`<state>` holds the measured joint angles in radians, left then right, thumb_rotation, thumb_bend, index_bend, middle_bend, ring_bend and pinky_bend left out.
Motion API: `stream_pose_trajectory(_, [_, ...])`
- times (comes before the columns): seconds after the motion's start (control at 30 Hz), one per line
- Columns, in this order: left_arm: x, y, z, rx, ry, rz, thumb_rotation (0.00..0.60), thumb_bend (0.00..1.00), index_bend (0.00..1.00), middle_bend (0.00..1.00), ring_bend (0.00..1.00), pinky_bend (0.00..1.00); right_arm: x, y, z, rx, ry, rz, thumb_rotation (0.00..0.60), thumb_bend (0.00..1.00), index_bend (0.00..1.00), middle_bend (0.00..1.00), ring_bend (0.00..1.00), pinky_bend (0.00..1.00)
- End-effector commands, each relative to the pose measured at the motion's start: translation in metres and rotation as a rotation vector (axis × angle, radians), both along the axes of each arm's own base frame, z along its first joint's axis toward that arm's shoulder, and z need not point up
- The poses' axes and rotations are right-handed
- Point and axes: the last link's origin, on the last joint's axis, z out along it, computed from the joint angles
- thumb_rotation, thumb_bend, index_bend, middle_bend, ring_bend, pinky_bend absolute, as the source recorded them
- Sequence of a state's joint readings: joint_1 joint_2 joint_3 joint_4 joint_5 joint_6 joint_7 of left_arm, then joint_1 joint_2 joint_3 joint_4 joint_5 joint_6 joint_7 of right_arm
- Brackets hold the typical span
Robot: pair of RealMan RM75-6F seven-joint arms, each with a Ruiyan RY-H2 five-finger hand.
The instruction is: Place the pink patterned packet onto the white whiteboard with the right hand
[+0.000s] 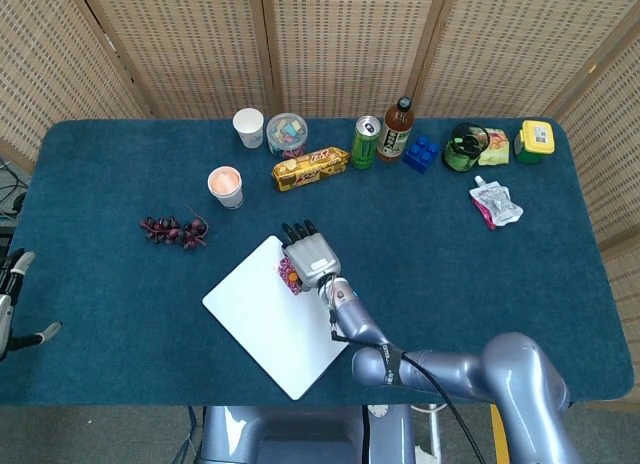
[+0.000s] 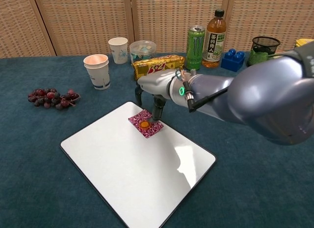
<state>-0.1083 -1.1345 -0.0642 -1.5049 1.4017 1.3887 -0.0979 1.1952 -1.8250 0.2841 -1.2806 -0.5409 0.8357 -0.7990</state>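
Note:
The pink patterned packet (image 2: 145, 124) lies flat on the white whiteboard (image 2: 137, 174), close to the board's far edge. My right hand (image 2: 154, 91) hovers just above and behind it with its fingers hanging down and apart. One fingertip (image 2: 157, 114) reaches the packet's far corner; I cannot tell if it touches. From the head view the right hand (image 1: 310, 254) covers part of the packet (image 1: 290, 277), and the whiteboard (image 1: 260, 319) sits near the table's front. My left hand (image 1: 10, 299) reaches in over the table's left edge, fingers apart, holding nothing.
Grapes (image 2: 51, 97) lie left of the board. Along the back stand a pink-lidded cup (image 2: 97, 71), a white cup (image 2: 118, 49), a yellow snack pack (image 2: 158, 66), a green can (image 2: 196, 41), a tea bottle (image 2: 215, 38) and blue blocks (image 2: 232, 60).

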Motion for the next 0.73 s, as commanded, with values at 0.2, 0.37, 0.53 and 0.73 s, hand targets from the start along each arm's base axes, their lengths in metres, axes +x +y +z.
stream_pose_trajectory(0.2, [0.004, -0.003, -0.004, -0.005, -0.003, -0.02, 0.6, 0.0, 0.0, 0.0, 0.0, 0.0, -0.041, -0.004, 0.115, -0.209, -0.072, 0.027, 0.6, 0.09, 0.05, 0.0, 0.0, 0.0])
stream_pose_trajectory(0.37, [0.007, -0.007, -0.004, 0.007, -0.004, -0.052, 0.6, 0.0, 0.0, 0.0, 0.0, 0.0, -0.113, 0.02, 0.19, -0.397, -0.079, 0.022, 0.6, 0.0, 0.0, 0.0, 0.0, 0.0])
stream_pose_trajectory(0.53, [0.011, -0.012, -0.003, 0.012, -0.008, -0.081, 0.6, 0.0, 0.0, 0.0, 0.0, 0.0, -0.185, 0.068, 0.229, -0.501, -0.14, -0.061, 0.6, 0.0, 0.0, 0.0, 0.0, 0.0])
stream_pose_trajectory(0.73, [0.017, -0.018, -0.005, 0.014, -0.004, -0.118, 0.6, 0.0, 0.0, 0.0, 0.0, 0.0, -0.247, 0.135, 0.252, -0.562, -0.166, -0.132, 0.6, 0.0, 0.0, 0.0, 0.0, 0.0])
